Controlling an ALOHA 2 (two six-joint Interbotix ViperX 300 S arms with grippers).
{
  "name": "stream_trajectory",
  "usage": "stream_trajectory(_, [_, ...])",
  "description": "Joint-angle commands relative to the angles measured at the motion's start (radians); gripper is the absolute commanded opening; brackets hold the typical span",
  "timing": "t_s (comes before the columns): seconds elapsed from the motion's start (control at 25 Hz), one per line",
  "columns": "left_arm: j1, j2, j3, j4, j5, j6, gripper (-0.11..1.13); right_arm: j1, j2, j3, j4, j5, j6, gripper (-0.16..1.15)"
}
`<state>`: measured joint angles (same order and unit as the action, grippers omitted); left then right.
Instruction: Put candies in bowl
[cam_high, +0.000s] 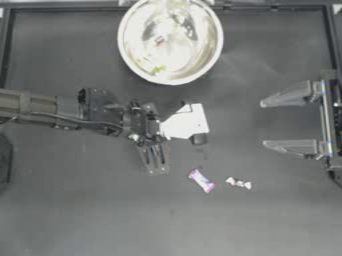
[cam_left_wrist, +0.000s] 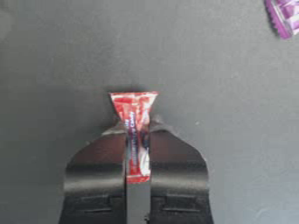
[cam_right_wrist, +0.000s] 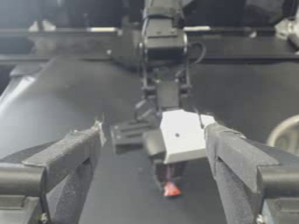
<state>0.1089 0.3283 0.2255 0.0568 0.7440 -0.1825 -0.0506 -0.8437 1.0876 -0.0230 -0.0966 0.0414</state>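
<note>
The left tool (cam_left_wrist: 137, 144) is extended over mid-tabletop (cam_high: 80, 215), pressed onto the red-pink candy (cam_left_wrist: 135, 131), largely hidden from above. The purple-white candy (cam_high: 201, 180) and a whitish candy (cam_high: 239, 183) lie beside it. The bowl (cam_high: 169, 40) is cut off. The right tool (cam_high: 288, 120) is parked, spread.

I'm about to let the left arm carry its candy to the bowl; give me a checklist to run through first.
1. Grasp: left gripper shut on the red candy, wrapper pinched between the fingers: ok.
2. Candy lifted off the table: cannot tell.
3. Bowl in place at the table's far edge, open side up: ok.
4. Path clear: right gripper parked at the right side, open: ok.
5. Work left: purple-white candy and small whitish candy lie outside the bowl: not ok.
</note>
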Motion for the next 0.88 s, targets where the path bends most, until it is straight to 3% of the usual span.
stream_trajectory(0.04, [0.005, -0.158, -0.032, 0.009, -0.003, 0.028, 0.25, 0.008, 0.003, -0.026, 0.003, -0.011, 0.002, 0.98])
stream_trajectory(0.44, [0.114, -0.334, -0.034, 0.021, -0.023, 0.143, 0.24, 0.008, 0.003, -0.031, 0.006, -0.017, 0.003, 0.98])
stream_trajectory(0.88, [0.337, -0.299, -0.084, 0.026, -0.121, 0.298, 0.24, 0.009, 0.015, -0.041, 0.012, -0.018, 0.003, 0.98])
